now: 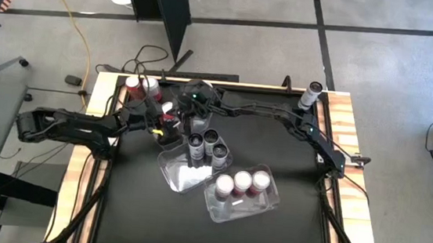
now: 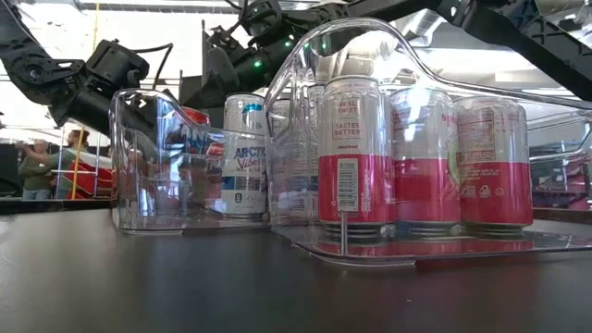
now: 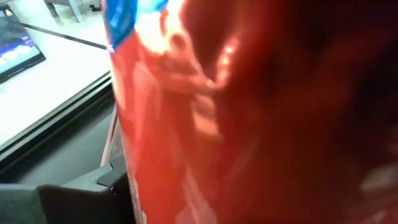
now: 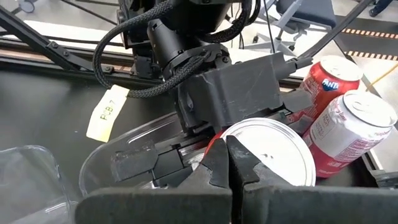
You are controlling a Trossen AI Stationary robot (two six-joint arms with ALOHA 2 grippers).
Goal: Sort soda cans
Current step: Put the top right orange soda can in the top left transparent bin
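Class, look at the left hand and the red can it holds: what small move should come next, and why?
Probably lower the red can a little into the clear tub under it. The left hand grips it above that tub, which is separate from the two with grouped cans, so this depends on the sorting rule. The right hand, shut, hovers close.

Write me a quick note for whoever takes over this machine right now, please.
Left claw: shut on a red can, next to the tubs.
Right claw: shut, empty, close beside the held can.
Done: three white-and-blue cans in one clear tub; three white-and-red cans in another tub.
Left: the held can, two loose cans at the overhead view's top left, and a single can at the top-right corner.
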